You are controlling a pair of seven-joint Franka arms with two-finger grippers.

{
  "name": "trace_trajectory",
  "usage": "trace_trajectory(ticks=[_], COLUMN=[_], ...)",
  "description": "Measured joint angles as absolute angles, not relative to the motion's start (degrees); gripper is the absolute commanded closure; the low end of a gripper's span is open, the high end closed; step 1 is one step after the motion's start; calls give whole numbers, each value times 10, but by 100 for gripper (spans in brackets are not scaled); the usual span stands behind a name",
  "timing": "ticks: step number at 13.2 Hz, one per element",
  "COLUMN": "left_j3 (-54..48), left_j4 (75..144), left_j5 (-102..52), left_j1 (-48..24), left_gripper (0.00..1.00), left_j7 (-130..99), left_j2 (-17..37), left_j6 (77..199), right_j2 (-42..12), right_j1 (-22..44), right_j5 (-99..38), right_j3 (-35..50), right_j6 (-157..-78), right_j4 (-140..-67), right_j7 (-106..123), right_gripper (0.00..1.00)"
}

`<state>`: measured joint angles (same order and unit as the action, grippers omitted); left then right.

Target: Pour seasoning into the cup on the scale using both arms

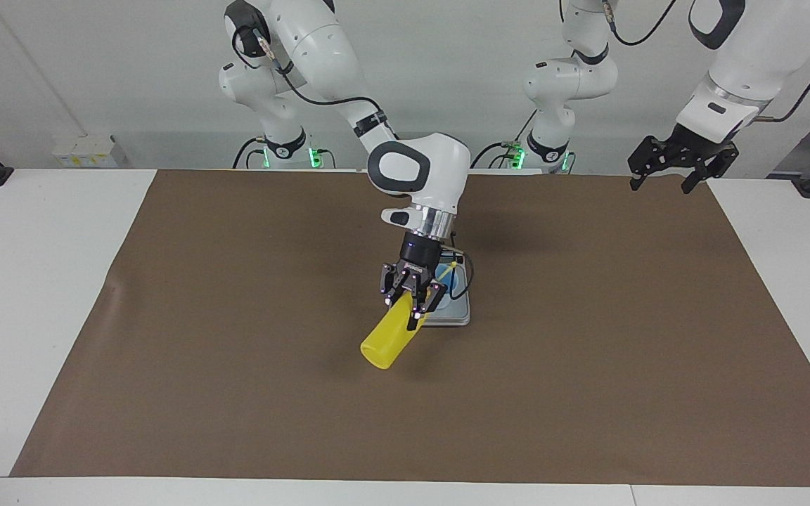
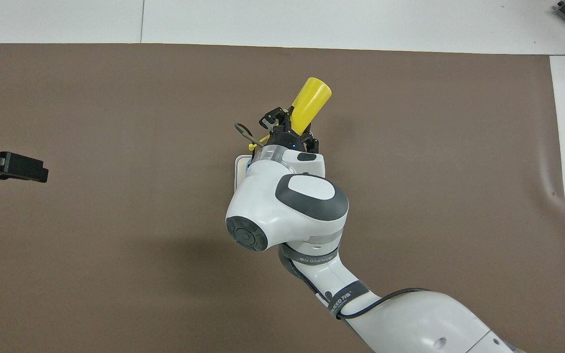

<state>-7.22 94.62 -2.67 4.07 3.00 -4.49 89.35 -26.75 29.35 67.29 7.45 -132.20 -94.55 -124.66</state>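
The right claw (image 1: 412,303) is clamped on the tilted bottle (image 1: 385,339) over the scale (image 1: 455,314) mid-table; the left claw (image 1: 680,163) waits, fingers apart.

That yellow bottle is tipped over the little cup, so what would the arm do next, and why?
Probably hold the tilt and squeeze: the right gripper grips the yellow squeeze bottle slanted, nozzle end toward the blue cup on the scale. The left gripper waits, open.
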Motion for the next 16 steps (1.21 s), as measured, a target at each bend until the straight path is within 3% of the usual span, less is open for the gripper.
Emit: trace_trajectory(ticks=[9, 16], left_j3=[-72, -72], left_j4=[946, 946], left_j5=[-27, -27], left_j1=[41, 41], left_gripper=[0, 0], left_j7=[30, 30], left_j2=[-45, -45], left_j6=[893, 893], right_j2=[-268, -266], right_j1=[301, 310], right_j5=[780, 788], right_j3=[75, 74], right_j6=[-1327, -1326], right_j4=[-965, -965], right_j7=[-1281, -1294], right_gripper=[100, 100])
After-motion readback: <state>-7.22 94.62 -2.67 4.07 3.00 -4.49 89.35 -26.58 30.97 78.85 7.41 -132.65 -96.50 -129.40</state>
